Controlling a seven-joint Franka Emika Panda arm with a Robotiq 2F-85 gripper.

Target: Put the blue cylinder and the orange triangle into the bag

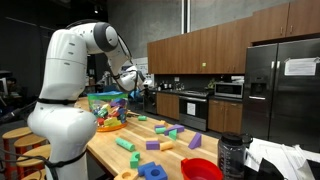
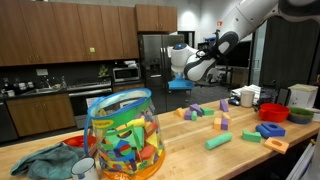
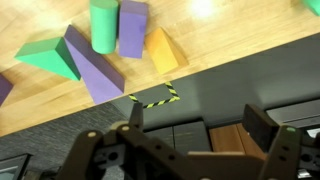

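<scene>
My pincer (image 3: 197, 120) hangs open and empty over the surface's (image 3: 40, 100) edge. The orange triangle (image 3: 165, 50) lies near that edge. The bag (image 2: 122, 130), see-through and greenish-topped, stands at the surface's end. The fridge sheet (image 1: 298, 67) is too small to read.

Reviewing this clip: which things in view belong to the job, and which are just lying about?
Part of the job: bag, orange triangle, gripper, which is open and empty. I cannot pick out the blue cylinder with certainty.

Just lying about: green cylinder, purple block, green triangle, red bowl, cloth.
</scene>
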